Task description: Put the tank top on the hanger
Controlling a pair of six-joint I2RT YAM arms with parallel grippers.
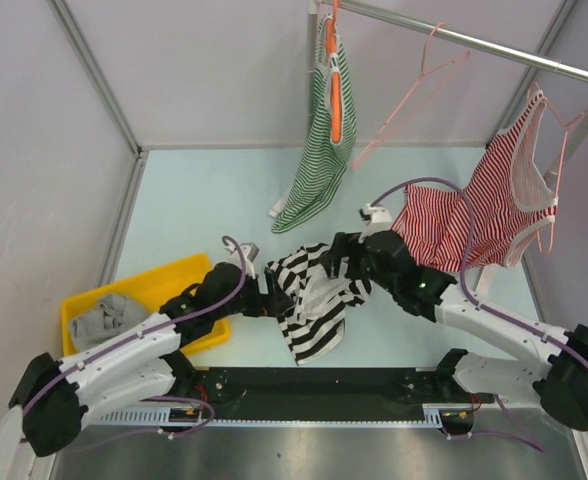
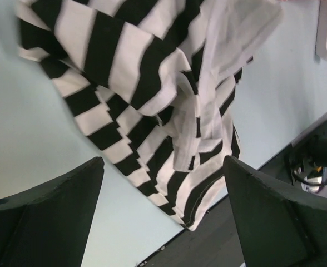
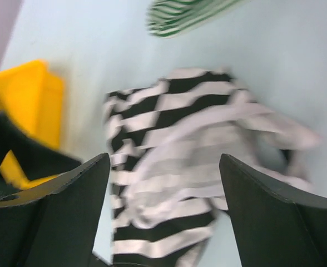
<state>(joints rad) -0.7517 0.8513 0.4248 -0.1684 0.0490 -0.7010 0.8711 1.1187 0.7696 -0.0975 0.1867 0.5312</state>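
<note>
The black-and-white striped tank top (image 1: 314, 305) lies crumpled on the pale table between my two grippers. Its lower edge reaches the table's front rail. My left gripper (image 1: 277, 298) is open and empty at the top's left edge. In the left wrist view (image 2: 163, 214) the top (image 2: 147, 89) lies beyond the spread fingers. My right gripper (image 1: 337, 265) is open and empty over the top's upper right part. In the right wrist view (image 3: 163, 217) the top (image 3: 191, 161) shows between the fingers, blurred. The pale pink wire hanger (image 1: 414, 95) hangs bare on the rail at the back.
A green-and-white striped top (image 1: 324, 150) hangs on an orange hanger at the rail's left end. A red-and-white striped top (image 1: 479, 210) hangs at the right. A yellow bin (image 1: 189, 275) with a grey cloth (image 1: 104, 320) stands at the left. Walls enclose the table.
</note>
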